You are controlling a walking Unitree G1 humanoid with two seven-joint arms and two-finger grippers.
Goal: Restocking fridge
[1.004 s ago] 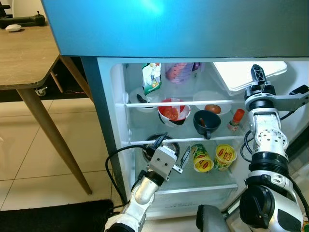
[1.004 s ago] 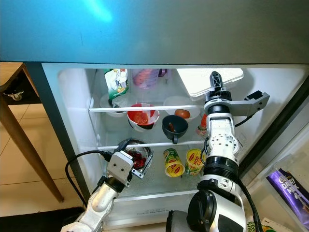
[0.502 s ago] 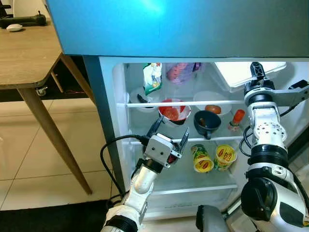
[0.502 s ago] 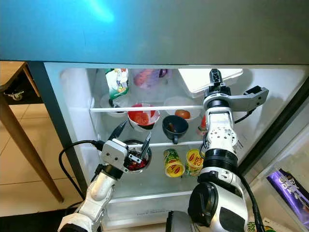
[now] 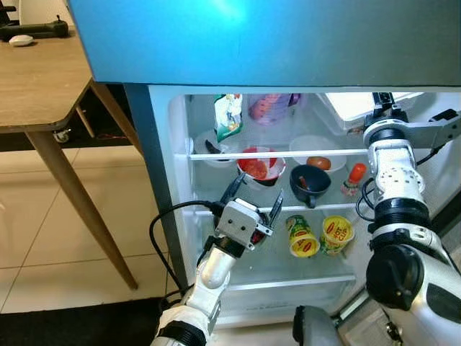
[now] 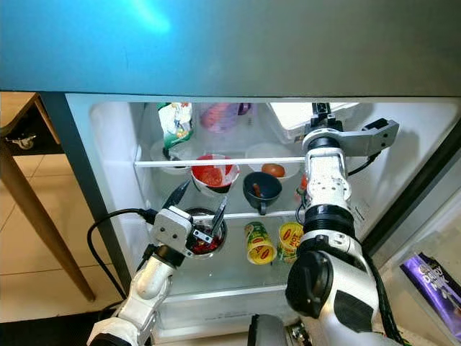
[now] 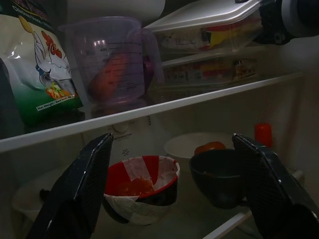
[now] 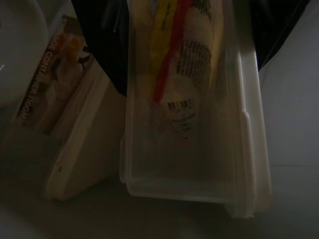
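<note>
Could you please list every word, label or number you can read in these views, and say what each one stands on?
"STORAGE CONTAINER 1100M…" (cut off) on the label of the storage box, in the right wrist view.
"400" faintly, on the scale of the measuring jug; the other marks are too dim.
Green bag: small print unreadable.
Yellow cups: red logo too small to read.
Wrapper in the clear container: print blurred.

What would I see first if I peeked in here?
An open fridge, lit and full of food. The left pincer hangs open in front of the middle shelf, before a red bowl and a dark bowl. The right pincer reaches up to a clear box on the top shelf, above two yellow cups.
</note>
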